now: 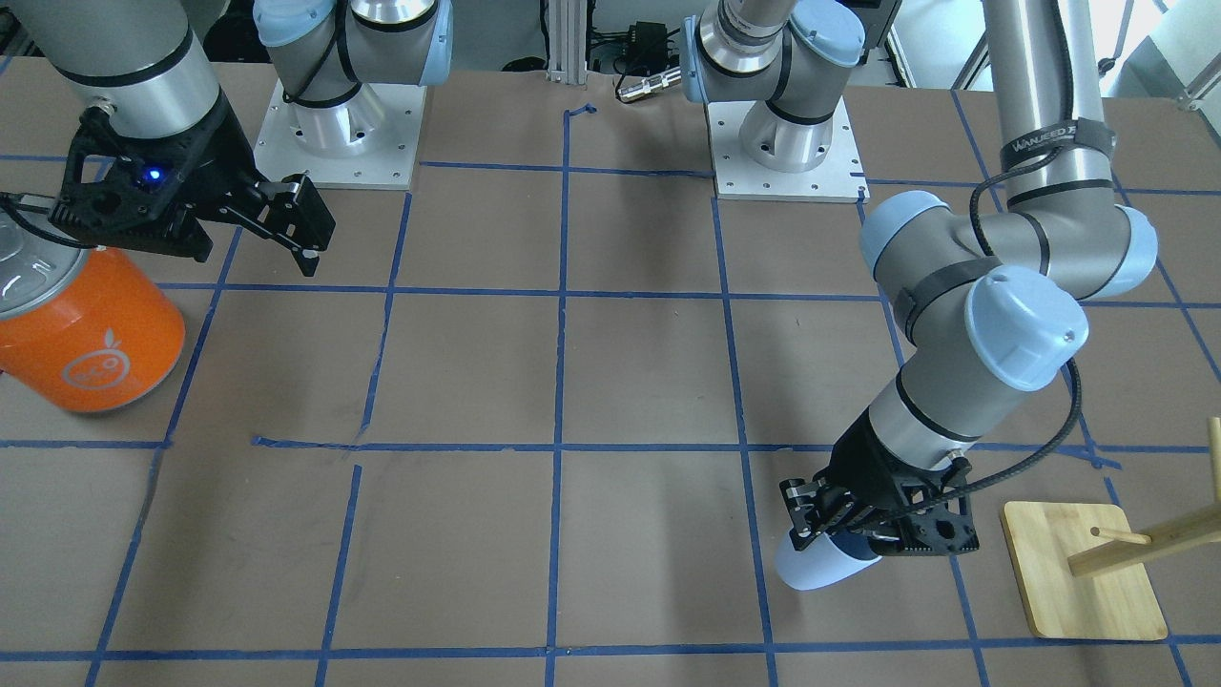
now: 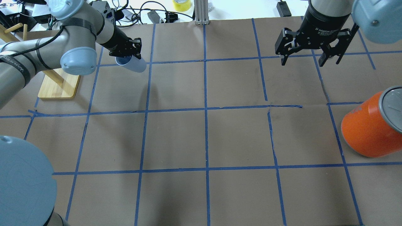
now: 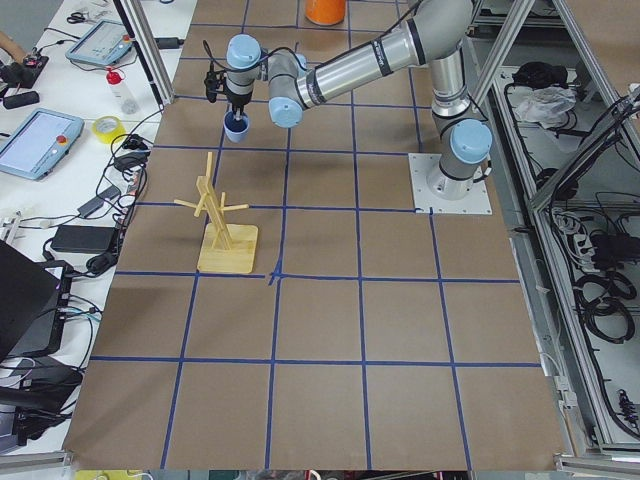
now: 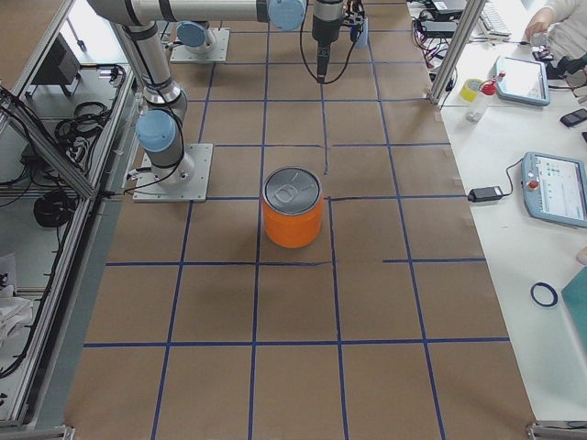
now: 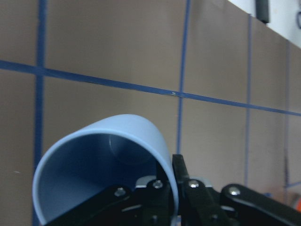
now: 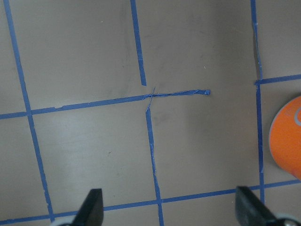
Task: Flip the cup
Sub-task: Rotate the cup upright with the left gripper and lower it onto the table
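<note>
The pale blue cup (image 1: 820,565) hangs tilted in my left gripper (image 1: 832,523), which is shut on its wall near the rim. In the overhead view the cup (image 2: 134,65) sits under the left gripper (image 2: 127,51) at the far left of the table. The left wrist view looks into the cup's light blue inside (image 5: 94,174), its mouth towards the camera. My right gripper (image 2: 309,61) is open and empty, high over the far right; its fingers (image 6: 93,207) frame bare table.
A large orange can (image 2: 367,131) with a silver top stands at the right edge in the overhead view, at the left edge in the front view (image 1: 91,334). A wooden peg rack (image 2: 58,86) on a square base (image 1: 1083,582) stands close beside the left arm.
</note>
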`<control>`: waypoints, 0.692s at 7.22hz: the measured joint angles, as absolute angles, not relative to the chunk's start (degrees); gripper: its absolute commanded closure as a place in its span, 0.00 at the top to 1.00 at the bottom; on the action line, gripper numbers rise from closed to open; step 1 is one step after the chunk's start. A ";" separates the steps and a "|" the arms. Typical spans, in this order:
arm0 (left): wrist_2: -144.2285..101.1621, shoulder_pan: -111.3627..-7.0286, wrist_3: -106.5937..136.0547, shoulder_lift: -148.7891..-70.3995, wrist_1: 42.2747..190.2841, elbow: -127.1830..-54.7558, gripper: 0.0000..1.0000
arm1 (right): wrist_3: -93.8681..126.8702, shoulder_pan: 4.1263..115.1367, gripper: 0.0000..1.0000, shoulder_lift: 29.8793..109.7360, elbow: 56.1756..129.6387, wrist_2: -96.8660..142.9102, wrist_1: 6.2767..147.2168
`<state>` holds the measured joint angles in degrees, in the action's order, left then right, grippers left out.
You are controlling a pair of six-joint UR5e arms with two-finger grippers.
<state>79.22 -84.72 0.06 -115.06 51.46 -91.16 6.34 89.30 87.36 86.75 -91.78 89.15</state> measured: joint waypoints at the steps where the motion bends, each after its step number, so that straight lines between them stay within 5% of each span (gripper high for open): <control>1: 85.51 -85.59 -3.01 -115.23 53.64 -91.31 0.00 | 6.39 89.30 1.00 87.36 86.75 -91.79 89.23; 5: 94.47 -86.61 -18.15 -115.46 55.64 -91.60 0.00 | 6.32 89.31 1.00 87.38 86.75 -91.80 89.33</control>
